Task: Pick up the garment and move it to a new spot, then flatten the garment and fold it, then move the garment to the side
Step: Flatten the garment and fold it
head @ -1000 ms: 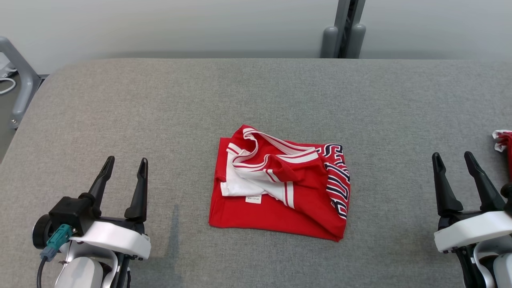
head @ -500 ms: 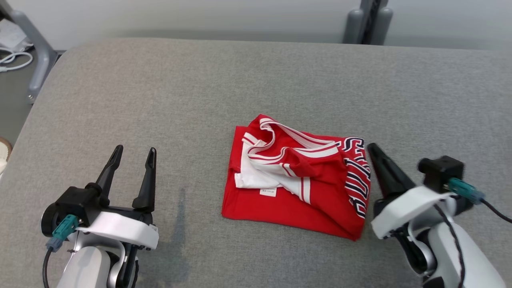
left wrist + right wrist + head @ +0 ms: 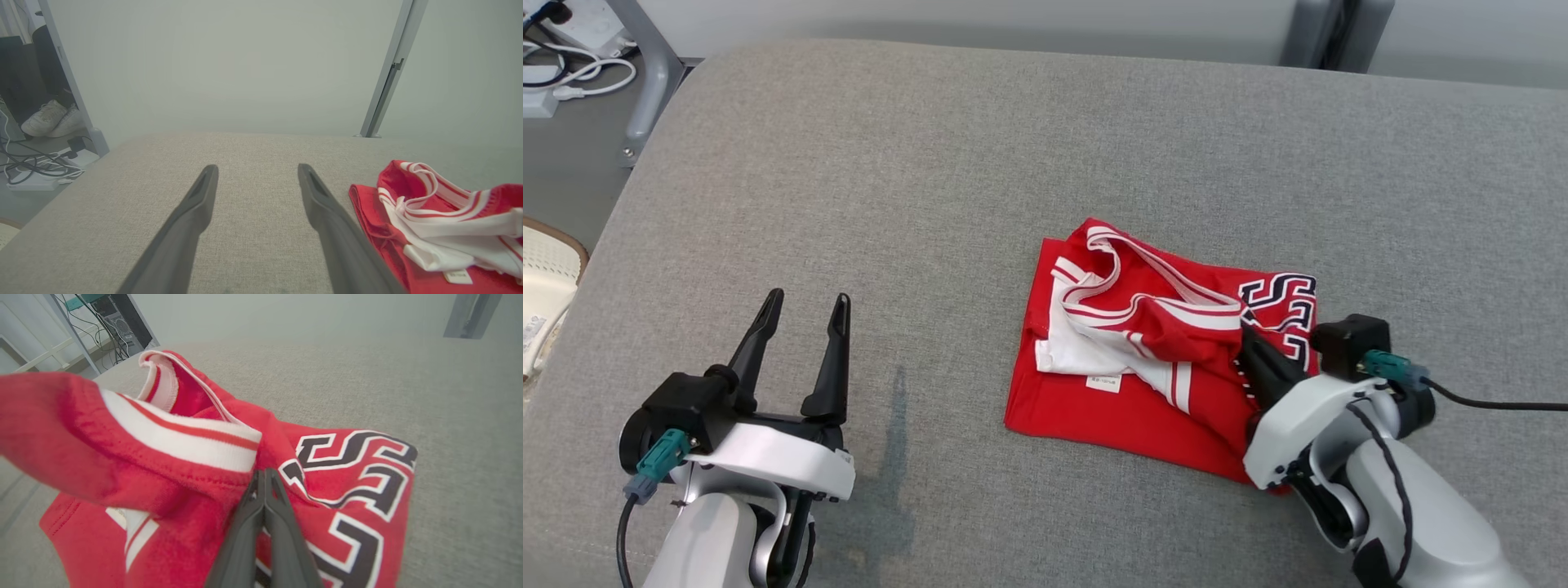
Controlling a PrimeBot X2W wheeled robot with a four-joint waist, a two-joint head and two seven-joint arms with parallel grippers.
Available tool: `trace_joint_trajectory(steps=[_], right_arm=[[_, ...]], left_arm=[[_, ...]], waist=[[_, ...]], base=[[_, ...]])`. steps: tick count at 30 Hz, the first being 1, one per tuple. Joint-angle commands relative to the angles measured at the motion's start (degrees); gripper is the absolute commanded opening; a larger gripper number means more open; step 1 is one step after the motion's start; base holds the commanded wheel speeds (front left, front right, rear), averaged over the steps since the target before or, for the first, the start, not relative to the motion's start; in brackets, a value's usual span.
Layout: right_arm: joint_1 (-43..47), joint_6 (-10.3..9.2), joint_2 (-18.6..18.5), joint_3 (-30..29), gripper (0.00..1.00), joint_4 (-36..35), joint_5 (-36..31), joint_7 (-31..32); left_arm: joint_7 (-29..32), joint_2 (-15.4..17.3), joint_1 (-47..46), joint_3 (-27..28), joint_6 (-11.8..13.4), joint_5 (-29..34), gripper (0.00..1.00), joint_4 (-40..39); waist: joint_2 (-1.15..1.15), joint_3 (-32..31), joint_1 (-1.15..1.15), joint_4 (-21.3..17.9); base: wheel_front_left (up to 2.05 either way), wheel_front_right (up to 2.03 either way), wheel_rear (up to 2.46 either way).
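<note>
One garment (image 3: 1111,408); two tools: left tool (image 3: 809,298) spread, right tool (image 3: 1246,336) closed, touching garment.

The red garment (image 3: 1127,408) has white-striped trim and dark lettering.

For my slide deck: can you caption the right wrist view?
Right gripper, jaws shut, tips at the crumpled red garment on a grey padded surface.

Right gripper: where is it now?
In the head view, lower right: the right gripper, shut, has its tips on the garment, at its right side by the dark lettering.
</note>
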Motion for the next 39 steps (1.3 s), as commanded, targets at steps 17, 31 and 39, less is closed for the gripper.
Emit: trace_joint_trajectory(steps=[17, 31, 39], right_arm=[[-2.8, 0.00, 0.2, 14.7, 0.00, -2.8, 7.8, -3.0], [0.0, -0.01, -2.0, -0.3, 0.00, -1.7, 4.4, -7.1], [9.0, -0.01, -3.0, -17.9, 1.00, -12.2, -3.4, -7.9]], left_arm=[[-0.6, -0.6, -1.0, 0.7, -0.7, -0.1, 1.00, 1.2], [-0.7, -0.7, 0.4, 1.8, -0.2, 0.6, 1.00, 0.7], [-0.7, 0.8, 2.7, 2.6, 0.5, 1.3, 1.00, -0.8]], waist=[[0.00, -0.1, 0.00, -0.6], [0.00, -1.6, 0.00, -2.2], [0.00, -4.7, 0.00, -5.8]], base=[[0.00, 0.00, 0.00], [0.00, 0.00, 0.00], [0.00, 0.00, 0.00]])
